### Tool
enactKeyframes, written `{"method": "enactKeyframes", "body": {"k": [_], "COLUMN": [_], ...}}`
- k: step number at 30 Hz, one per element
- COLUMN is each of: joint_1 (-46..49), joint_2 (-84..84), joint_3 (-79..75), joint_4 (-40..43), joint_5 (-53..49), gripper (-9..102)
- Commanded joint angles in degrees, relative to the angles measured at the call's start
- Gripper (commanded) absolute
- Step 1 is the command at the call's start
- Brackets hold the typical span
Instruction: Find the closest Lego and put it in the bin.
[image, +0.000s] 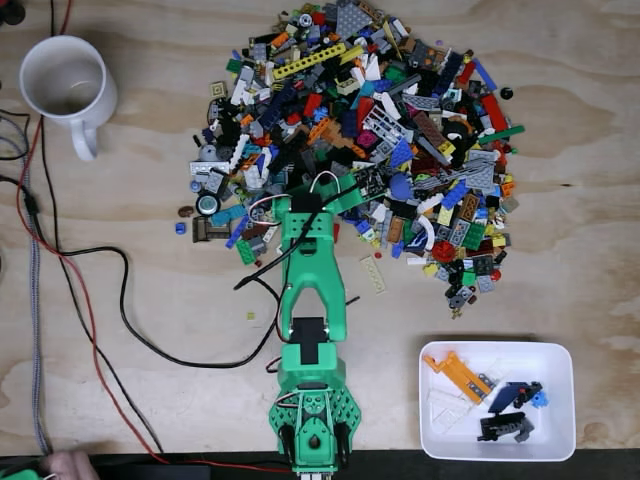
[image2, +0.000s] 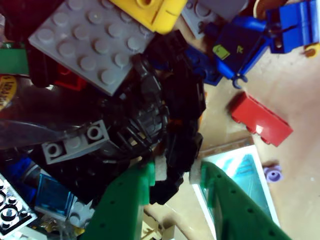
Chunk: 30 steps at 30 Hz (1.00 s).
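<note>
In the fixed view, at far left stands a white mug on the wooden desk, and black and red cables run down the left side; a bit of a person's hand shows at the near left edge. The green arm rises from its base at the near edge, approx. in the middle, and reaches far into the near-left edge of the big Lego pile, which covers the far centre and right of the desk. A tan plate piece lies alone just right of the arm, near the pile. At near right sits the white bin, w/ an orange piece, a clear piece and some dark and blue pieces inside, well apart from the pile. In the wrist view, at left is a grey studded plate, then a small grey brick on dark parts. The gripper comes from the bottom edge, its two green fingers a little apart, and a black Lego piece sits between them; I cannot tell if they press it firmly. Right of it lie a clear blue-green panel, a red brick and blue parts on bare desk.
</note>
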Motion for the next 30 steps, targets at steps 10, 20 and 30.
{"method": "enactKeyframes", "body": {"k": [10, 20, 30], "joint_1": [-3.1, 20.2, 66.5], "joint_2": [10.3, 39.6, 49.7], "joint_3": [-13.9, -4.5, 4.3], "joint_4": [19.1, 23.4, 16.7], "joint_5": [-15.9, -38.1, -51.9], "gripper": [0, 0, 0]}}
